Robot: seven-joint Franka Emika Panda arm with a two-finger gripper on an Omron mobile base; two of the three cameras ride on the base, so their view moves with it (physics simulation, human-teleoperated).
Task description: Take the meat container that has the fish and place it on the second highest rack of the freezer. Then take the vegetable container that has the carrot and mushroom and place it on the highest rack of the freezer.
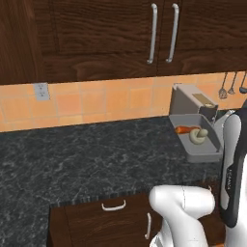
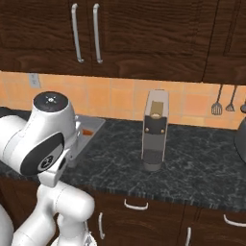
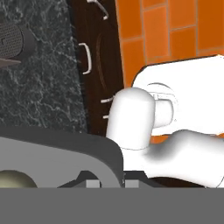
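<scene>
The vegetable container (image 1: pixel 202 155) is a grey tray with a carrot (image 1: pixel 183 129) and a mushroom (image 1: pixel 198 135) in it, at the right over the dark counter. My gripper (image 1: pixel 211 117) is at its near right corner. In the hand view the container's grey rim (image 3: pixel 52 148) runs across the bottom and passes between the gripper's (image 3: pixel 111 183) fingertips, with the mushroom (image 3: pixel 13 180) at lower left. The gripper is shut on that rim. In the right base view the container (image 2: pixel 95 122) and carrot (image 2: pixel 87 132) peek out behind my arm.
A grey coffee machine (image 2: pixel 155 129) stands on the counter just behind the container (image 1: pixel 190 99). Utensils (image 2: pixel 223 103) hang on the tiled wall at right. Wall cabinets (image 1: pixel 120 34) hang overhead, and drawers (image 1: pixel 113 212) lie below the counter edge. A dark round object (image 3: pixel 13 41) sits on the counter.
</scene>
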